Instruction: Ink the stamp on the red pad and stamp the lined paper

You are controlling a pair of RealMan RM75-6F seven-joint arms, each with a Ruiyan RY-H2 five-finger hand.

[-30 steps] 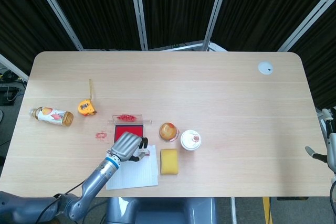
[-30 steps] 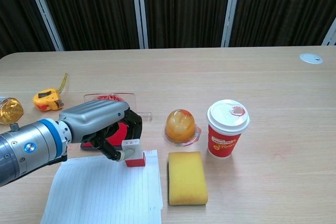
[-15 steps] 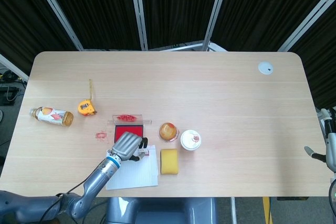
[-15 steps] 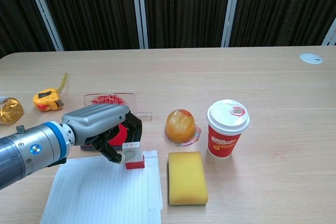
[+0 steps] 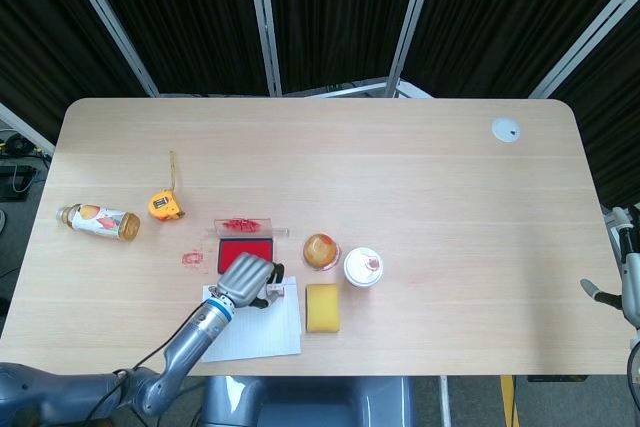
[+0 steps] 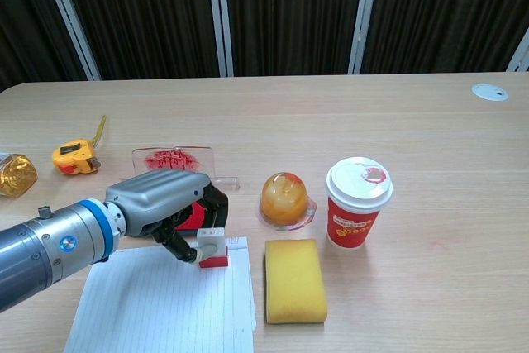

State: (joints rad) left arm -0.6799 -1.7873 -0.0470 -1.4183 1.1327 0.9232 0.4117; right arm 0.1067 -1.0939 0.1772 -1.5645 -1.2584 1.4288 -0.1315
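Nearest me, the lined paper point(image 6: 165, 303) lies at the table's front edge, a yellow sponge point(image 6: 294, 279) just beside it. My left hand point(image 6: 169, 204) is curled around the stamp point(image 6: 212, 248), pinching it with its red base on the paper's top right corner. Just behind sits the red pad point(image 5: 246, 250), its clear lid point(image 6: 173, 159) propped beyond. My right hand is only partly in frame, so I cannot tell its state. The pale wood table point(image 5: 420, 197) runs back to black curtains point(image 6: 289, 14).
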